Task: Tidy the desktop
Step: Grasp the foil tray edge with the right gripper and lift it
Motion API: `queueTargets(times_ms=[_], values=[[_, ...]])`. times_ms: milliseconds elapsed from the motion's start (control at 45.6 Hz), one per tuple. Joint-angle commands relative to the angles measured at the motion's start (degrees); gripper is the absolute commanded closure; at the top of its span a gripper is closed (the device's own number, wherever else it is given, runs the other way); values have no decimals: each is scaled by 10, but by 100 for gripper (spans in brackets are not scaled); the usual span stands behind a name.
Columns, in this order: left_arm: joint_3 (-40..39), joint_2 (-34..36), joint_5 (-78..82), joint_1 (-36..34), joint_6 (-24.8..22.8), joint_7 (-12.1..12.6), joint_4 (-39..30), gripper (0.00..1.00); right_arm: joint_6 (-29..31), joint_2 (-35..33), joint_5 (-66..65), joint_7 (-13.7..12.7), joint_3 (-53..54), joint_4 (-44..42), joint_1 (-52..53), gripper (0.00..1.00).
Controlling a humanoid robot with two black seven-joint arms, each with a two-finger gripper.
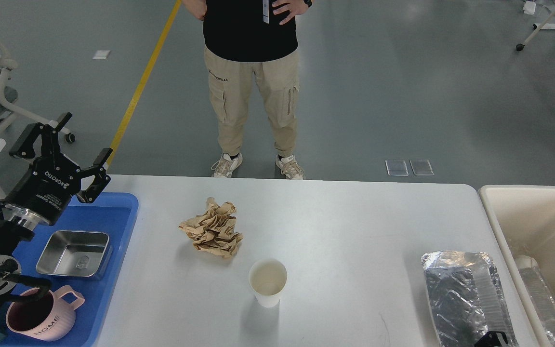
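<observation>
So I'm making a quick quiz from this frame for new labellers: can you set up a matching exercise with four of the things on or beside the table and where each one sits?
Things:
1. crumpled brown paper
2. white paper cup
3. foil tray
4. pink mug

Places:
A. near corner of the blue tray
B. right end of the desktop, beside the beige bin
C. middle of the desktop, near edge
D. left of centre, farther back than the cup

Pairs: 1-D, 2-C, 3-B, 4-A
</observation>
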Motion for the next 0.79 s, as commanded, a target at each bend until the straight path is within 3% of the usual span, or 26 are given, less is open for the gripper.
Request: queueTargets(times_ms=[0, 175, 439, 570, 767], values=[[0, 2, 0, 0, -3, 0, -1, 3, 13, -16, -17, 0, 0, 3, 1, 100], [0, 2, 0, 0, -3, 0, 0, 3, 63, -78, -81, -1, 0, 16, 6, 100], [0, 1, 18, 1, -16, 0, 0, 3, 196, -201, -266, 7, 1, 12, 30, 100], [-1, -1, 33, -3, -18, 0, 0, 3, 211, -231, -351, 27, 2, 12, 64, 100], [-1, 4, 55, -8, -28, 0, 0, 3, 211, -238, -499, 29, 2, 10, 119, 100]])
